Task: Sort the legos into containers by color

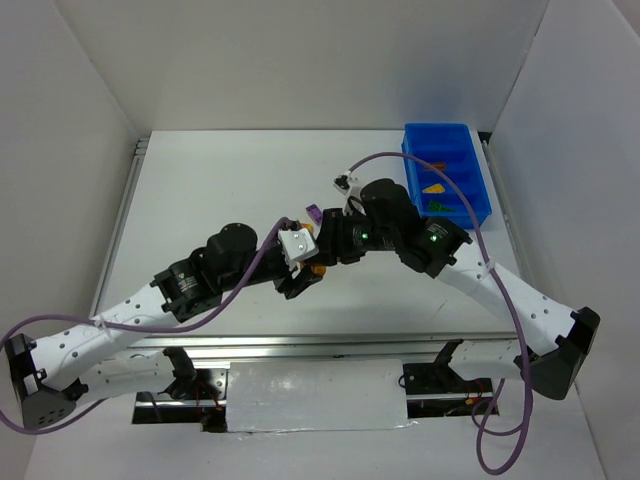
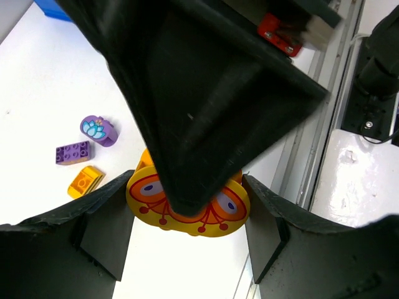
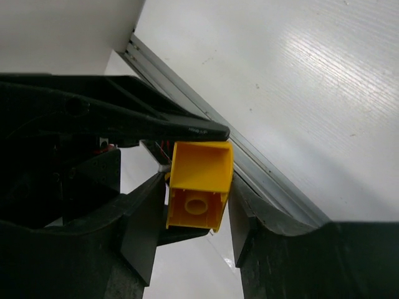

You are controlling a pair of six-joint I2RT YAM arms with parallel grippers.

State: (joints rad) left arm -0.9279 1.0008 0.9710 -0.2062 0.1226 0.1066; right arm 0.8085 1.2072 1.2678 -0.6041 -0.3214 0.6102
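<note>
A yellow brick (image 2: 218, 215) with an orange and red face print sits between the fingers of both grippers, above the table. My left gripper (image 2: 187, 230) is shut on its two sides. My right gripper (image 3: 196, 212) is closing on the same brick (image 3: 198, 180), whose hollow underside faces that camera. In the top view both grippers meet mid-table at the brick (image 1: 318, 268). The blue tray (image 1: 470, 190) at the far right holds orange, yellow and green bricks in separate compartments.
On the table lie a round purple brick (image 2: 98, 130), a flat purple brick (image 2: 73, 152) and a small yellow-orange brick (image 2: 85, 181). A purple brick (image 1: 313, 213) shows just beyond the grippers. A metal rail (image 3: 262, 168) edges the table. White walls enclose it.
</note>
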